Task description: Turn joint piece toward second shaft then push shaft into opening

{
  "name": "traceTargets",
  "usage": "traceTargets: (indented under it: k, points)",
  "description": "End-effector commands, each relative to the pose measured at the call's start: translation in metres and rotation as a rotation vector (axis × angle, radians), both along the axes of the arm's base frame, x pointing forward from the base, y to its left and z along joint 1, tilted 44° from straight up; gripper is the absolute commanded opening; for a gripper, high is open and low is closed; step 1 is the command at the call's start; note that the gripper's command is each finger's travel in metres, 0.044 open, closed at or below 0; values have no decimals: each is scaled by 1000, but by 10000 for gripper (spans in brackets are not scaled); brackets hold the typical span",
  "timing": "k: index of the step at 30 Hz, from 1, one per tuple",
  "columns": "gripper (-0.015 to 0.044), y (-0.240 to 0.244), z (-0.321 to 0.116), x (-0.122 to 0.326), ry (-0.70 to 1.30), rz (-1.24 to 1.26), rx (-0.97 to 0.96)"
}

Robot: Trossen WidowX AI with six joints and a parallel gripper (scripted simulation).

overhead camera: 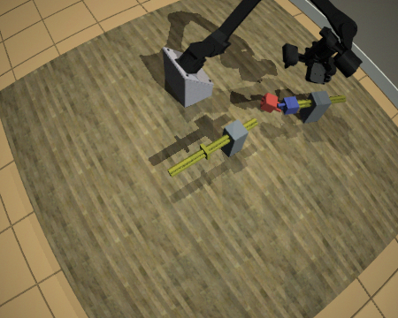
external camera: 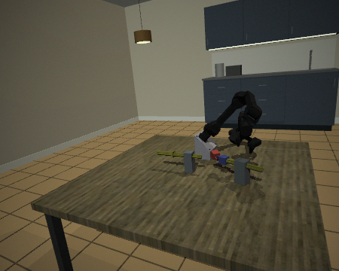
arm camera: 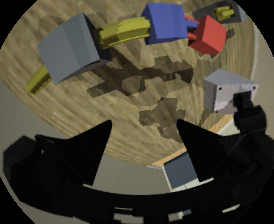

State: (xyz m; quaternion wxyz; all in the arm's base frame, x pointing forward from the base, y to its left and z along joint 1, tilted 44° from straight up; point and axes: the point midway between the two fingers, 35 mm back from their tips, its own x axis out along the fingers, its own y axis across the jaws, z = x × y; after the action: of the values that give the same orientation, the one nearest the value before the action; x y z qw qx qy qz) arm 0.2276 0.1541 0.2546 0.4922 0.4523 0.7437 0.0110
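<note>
The red joint piece point(overhead camera: 270, 102) point(external camera: 215, 154) point(arm camera: 208, 36) hangs by hinges from the blue piece point(overhead camera: 290, 105) point(external camera: 223, 159) point(arm camera: 165, 22) on the first yellow shaft point(overhead camera: 304, 103) point(arm camera: 123, 33), held in a grey block point(overhead camera: 316, 107) point(external camera: 242, 172) point(arm camera: 70, 50). I cannot tell exactly where its opening points. The second yellow shaft point(overhead camera: 187, 162) point(external camera: 163, 153), with a small collar, passes through the other grey block point(overhead camera: 235, 138) point(external camera: 189, 162). Its near end is apart from the red piece. My gripper point(overhead camera: 317, 71) point(external camera: 242, 145) point(arm camera: 144, 123) is open and empty, above and behind the first shaft, touching nothing.
The arm's grey base point(overhead camera: 181, 86) point(external camera: 203, 147) point(arm camera: 228, 95) stands behind the second shaft, left of the red piece in the top view. Both blocks stand on the wooden table point(overhead camera: 172, 247) point(external camera: 147, 203). The table's far edge lies beyond the gripper.
</note>
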Motion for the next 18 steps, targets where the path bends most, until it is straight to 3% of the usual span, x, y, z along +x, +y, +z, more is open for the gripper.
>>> traceTargets:
  k: [1, 18]
  points:
    - [440, -64, -30, 4, -172, 56, -25]
    - [440, -175, -97, -45, -517, 225, -64]
